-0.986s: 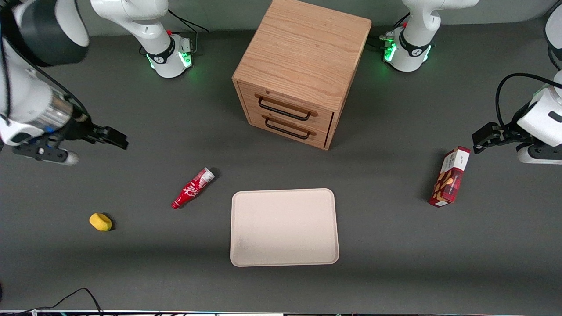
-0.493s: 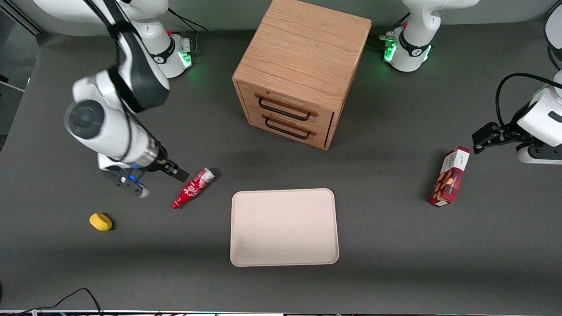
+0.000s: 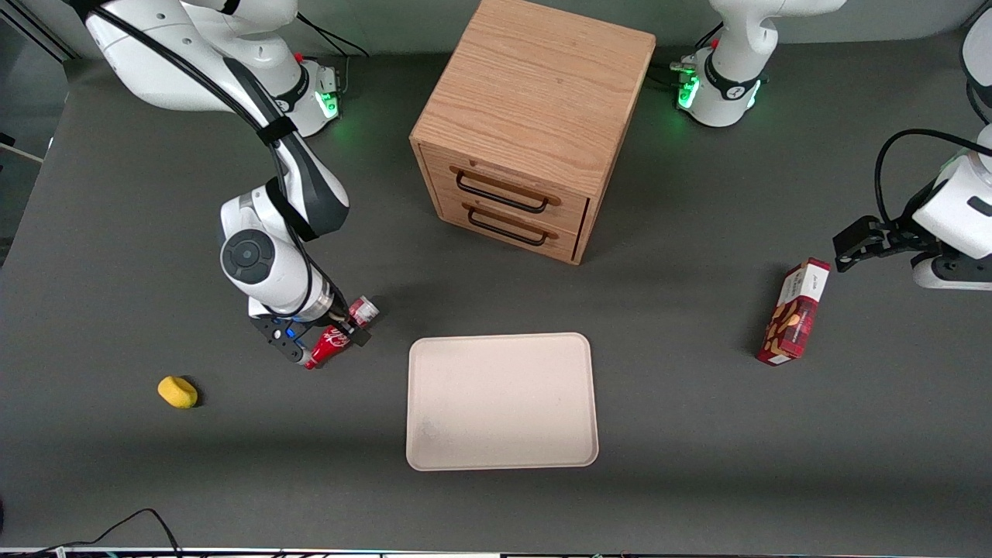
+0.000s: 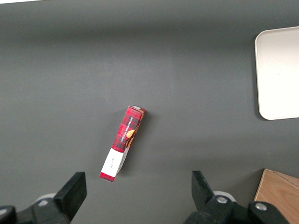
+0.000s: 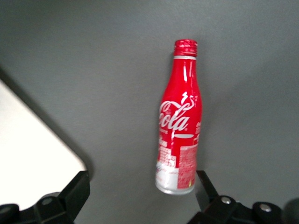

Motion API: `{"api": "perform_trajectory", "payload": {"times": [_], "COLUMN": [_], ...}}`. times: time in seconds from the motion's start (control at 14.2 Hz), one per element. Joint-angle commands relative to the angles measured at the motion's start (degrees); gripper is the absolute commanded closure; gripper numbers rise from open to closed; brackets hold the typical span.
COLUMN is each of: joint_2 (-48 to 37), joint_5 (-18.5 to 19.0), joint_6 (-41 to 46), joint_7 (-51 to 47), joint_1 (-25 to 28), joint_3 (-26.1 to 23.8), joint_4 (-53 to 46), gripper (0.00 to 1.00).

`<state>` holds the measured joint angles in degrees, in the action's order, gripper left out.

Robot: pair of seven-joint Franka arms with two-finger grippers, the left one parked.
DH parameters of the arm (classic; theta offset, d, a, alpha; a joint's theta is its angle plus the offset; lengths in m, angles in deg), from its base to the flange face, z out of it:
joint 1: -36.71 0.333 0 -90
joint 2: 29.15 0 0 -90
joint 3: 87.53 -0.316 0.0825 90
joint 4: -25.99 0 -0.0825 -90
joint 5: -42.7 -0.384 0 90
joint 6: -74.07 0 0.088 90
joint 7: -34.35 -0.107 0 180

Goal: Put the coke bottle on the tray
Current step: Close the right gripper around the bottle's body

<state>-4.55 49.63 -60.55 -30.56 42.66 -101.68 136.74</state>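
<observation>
Lying on the dark grey counter (image 3: 697, 434), the slim red coke bottle (image 3: 339, 333) sits beside the flat beige rectangular tray (image 3: 502, 401); the gripper (image 5: 140, 198) hovers above it, jaws released.

- Dark grey table (image 3: 697, 465) is spanning the whole scene, matte, catching soft even light.
- Wooden drawer cabinet (image 3: 535, 124) is standing on it, two black handles (image 3: 504, 203) facing the front camera.
- Black cable (image 3: 116, 527) is lying at the table's near edge.
</observation>
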Motion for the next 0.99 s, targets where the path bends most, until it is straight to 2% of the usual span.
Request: {"api": "perform_trajectory", "payload": {"times": [0.0,0.21,0.49,0.92], "joint_2": [-2.0,-0.2,1.8,6.1], "joint_5": [1.8,1.9,3.7,3.5], "joint_6": [-6.1,-11.8,-12.6,-17.9], "joint_7": [-1.6,-1.1,-0.9,-1.3], "joint_1": [-0.8,-0.8,-0.8,-0.2], "joint_3": [0.1,1.7,3.9,3.9], "joint_4": [6.8,8.9,8.4,7.7], "gripper": [0.0,0.0,0.0,0.0]}}
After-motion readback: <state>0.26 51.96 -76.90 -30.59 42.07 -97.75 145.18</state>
